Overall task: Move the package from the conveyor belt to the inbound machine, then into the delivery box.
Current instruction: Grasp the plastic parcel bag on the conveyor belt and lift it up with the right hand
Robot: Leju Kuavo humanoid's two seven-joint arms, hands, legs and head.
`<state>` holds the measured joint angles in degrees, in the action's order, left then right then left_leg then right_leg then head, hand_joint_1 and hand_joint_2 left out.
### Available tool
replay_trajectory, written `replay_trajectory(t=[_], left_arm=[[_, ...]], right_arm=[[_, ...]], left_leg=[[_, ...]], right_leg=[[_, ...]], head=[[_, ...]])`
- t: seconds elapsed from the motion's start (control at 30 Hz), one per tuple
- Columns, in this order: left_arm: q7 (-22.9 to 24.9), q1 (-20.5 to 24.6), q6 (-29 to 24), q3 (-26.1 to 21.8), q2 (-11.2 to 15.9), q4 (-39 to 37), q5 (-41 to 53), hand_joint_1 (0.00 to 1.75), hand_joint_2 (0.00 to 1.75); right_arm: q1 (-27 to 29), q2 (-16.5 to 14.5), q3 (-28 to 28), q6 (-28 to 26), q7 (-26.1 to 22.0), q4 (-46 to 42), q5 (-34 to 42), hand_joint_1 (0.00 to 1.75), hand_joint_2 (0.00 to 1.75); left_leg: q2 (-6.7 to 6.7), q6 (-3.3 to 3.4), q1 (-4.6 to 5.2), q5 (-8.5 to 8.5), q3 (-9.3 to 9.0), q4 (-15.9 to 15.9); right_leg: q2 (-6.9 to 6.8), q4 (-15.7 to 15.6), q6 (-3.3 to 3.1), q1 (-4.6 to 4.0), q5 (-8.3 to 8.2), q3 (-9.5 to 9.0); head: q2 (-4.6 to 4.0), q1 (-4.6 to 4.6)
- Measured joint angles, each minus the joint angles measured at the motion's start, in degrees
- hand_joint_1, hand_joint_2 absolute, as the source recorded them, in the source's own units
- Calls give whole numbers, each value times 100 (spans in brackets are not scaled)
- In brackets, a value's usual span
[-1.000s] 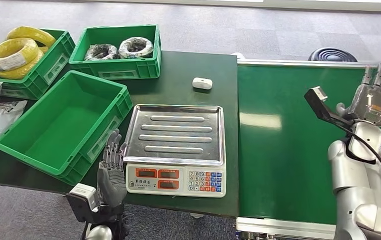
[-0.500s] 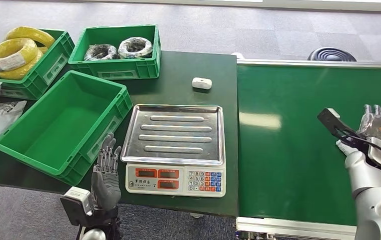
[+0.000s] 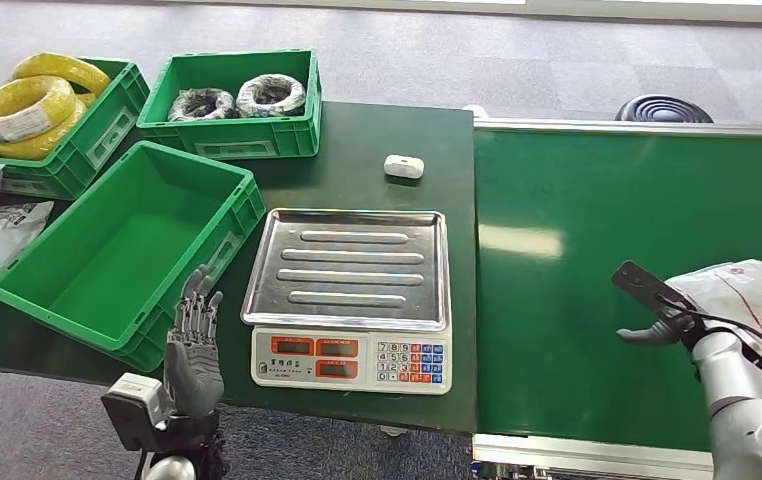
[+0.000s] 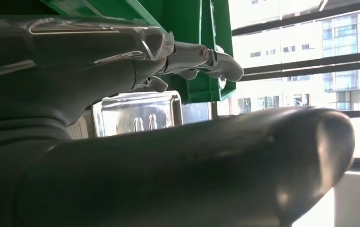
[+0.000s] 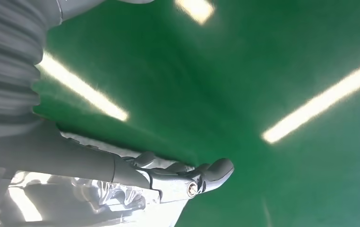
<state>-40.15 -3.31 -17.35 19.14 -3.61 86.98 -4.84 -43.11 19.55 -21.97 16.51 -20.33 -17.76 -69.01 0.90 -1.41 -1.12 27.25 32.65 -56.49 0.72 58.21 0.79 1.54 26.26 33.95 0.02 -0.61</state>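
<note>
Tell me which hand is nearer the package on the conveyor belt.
Right. The right hand reaches onto the package at the conveyor belt's near right side. The left hand hovers left of the scale, beside the empty green crate.

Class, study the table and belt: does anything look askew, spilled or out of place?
Nothing spilled or damaged. The nearest green crate sits skewed, its corner near the table edge; the package lies at the belt's right edge.

yellow cable coils [image 3: 29, 103], small white case [image 3: 404, 166]
</note>
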Motion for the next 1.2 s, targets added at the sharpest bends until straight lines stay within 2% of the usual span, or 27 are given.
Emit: replay_trajectory(t=[0.17,0.3,0.37,0.47,0.67,0.73,0.9,1.07,1.2], left_arm=[[-1,-83,-81,-30,1,92,9,0,0],[1,-166,-181,-61,15,164,-38,0,0],[1,-220,-192,-70,21,209,-50,0,0],[0,-258,-162,-75,30,231,-57,0,0],[-1,-248,-85,-78,39,229,-51,0,0],[-1,-242,-80,-79,37,228,-40,0,0],[-1,-266,-138,-80,31,232,-22,0,0],[-1,-275,-159,-80,29,249,-21,0,0],[-1,-284,-221,-78,35,258,-30,0,0]], right_arm=[[37,-30,5,-190,246,42,-84,0,175],[-114,-84,159,-1304,969,45,-565,0,175],[-271,-95,315,-1682,1377,46,-892,0,175],[-507,-44,614,-1653,1804,66,-1314,0,175],[-708,115,1007,-1201,2083,139,-1617,0,175],[-708,172,1102,-1247,2150,152,-1700,0,175],[-712,322,1320,-2205,2305,152,-1768,0,175],[-713,396,1449,-2512,2376,152,-1776,0,175],[-719,504,1750,-3468,2718,134,-1784,0,175]], left_leg=[[1,0,0,0,2,0],[-9,0,0,0,1,0],[-12,0,0,0,-2,0],[-4,0,0,-1,-2,-1],[-1,0,0,0,0,-1],[0,0,1,0,2,-2],[0,1,0,0,2,-1],[0,1,0,0,2,-1],[2,1,1,0,2,-2]], right_leg=[[0,0,0,0,0,-1],[3,1,0,0,-1,0],[4,1,0,0,-1,0],[1,0,0,0,0,-1],[0,0,0,1,0,1],[0,0,1,2,0,2],[0,0,1,1,0,2],[0,0,1,1,0,2],[0,0,1,2,0,1]], head=[[0,0],[0,-1],[0,-2],[0,-1],[0,0],[0,-1],[0,-1],[0,-1],[0,-1]])
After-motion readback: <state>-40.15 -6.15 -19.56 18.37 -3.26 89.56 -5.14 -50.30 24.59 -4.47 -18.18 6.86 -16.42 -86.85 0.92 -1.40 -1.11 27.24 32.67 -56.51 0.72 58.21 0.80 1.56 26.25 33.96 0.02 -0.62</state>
